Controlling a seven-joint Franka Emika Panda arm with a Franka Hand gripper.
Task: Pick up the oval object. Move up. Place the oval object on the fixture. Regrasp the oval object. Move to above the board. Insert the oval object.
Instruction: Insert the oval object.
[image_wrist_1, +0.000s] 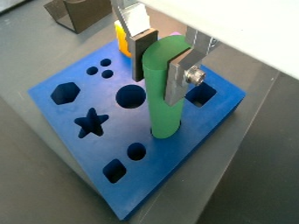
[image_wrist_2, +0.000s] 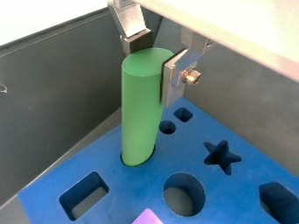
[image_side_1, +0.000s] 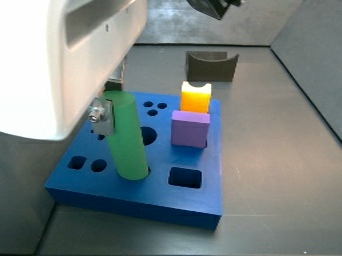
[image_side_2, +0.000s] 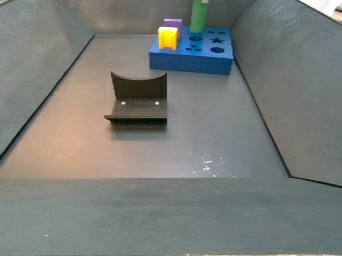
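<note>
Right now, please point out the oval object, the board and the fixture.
oval object (image_wrist_2: 140, 109), wrist view, middle of the rod.
board (image_side_1: 134, 190), side view, bare top near the front edge.
fixture (image_side_2: 138, 98), side view, its upright wall.

The large flat blue square board (image_side_1: 134, 190) is the landmark. The bright green smooth oval-ended rod (image_side_1: 127, 140) stands upright with its lower end in a hole of the board; the two-finger gripper (image_wrist_1: 167, 59) is at the rod's upper end. A yellow block (image_side_1: 197, 97) and a purple block (image_side_1: 190, 129) stand on the board, side by side. The small dark notched fixture (image_side_2: 138, 100) sits on the floor, well apart from the board.
</note>
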